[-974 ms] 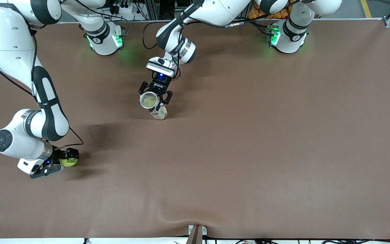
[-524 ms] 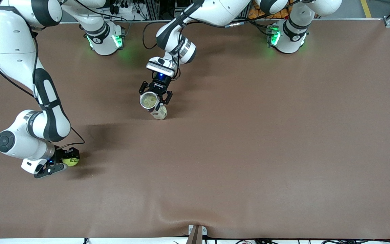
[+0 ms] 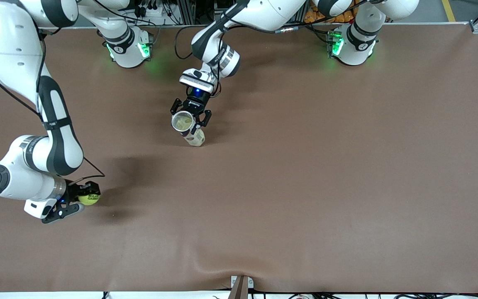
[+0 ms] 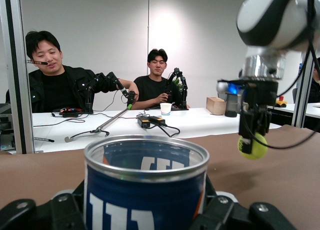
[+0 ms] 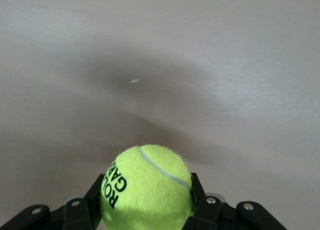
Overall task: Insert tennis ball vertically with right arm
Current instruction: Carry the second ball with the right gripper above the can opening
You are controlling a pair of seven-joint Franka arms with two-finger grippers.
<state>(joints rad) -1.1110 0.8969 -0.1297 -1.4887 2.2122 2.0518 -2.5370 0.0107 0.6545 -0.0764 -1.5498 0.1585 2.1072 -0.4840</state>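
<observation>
Right gripper (image 3: 82,201) clamps the tennis ball (image 3: 89,198), lifted over the table (image 3: 305,187) at the right arm's end; ball print reads "ROL... GAR..."; left gripper (image 3: 191,117) grips the open blue can (image 3: 183,122) near mid-table, white lettering unreadable.

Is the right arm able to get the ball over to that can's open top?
Probably yes. The right gripper holds the tennis ball off the table, the left gripper holds the can mouth up, and only bare table lies between.
</observation>
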